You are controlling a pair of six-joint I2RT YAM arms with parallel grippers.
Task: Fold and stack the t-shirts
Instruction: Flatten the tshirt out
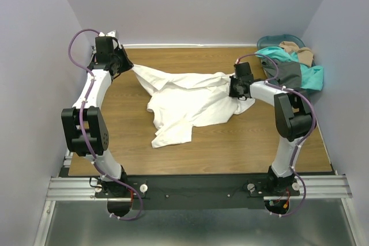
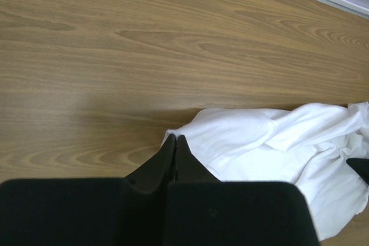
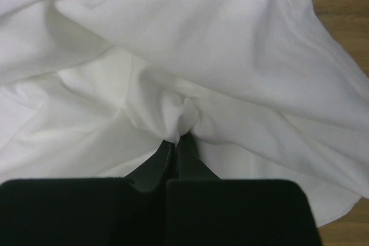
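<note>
Left gripper (image 2: 175,140) is clamped tight on the white t-shirt's (image 1: 184,105) corner, right gripper (image 3: 180,140) is pinching a bunched fold, and the shirt's rumpled across the wooden table (image 1: 202,154).

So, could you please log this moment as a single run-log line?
left gripper: shut on white t-shirt | right gripper: shut on white t-shirt | shirt: crumpled, unfolded | other t-shirts: piled on basket, far right

Left arm (image 1: 92,87) and right arm (image 1: 288,116) match: white tube links, chunky black joint housings. Purple cable (image 1: 72,44) loops outside each one (slack arcs, not routed inside). Left gripper (image 2: 174,139), right gripper (image 3: 176,145): matte black, two tapered fingers on a blocky body. Red wiring at both bases.
</note>
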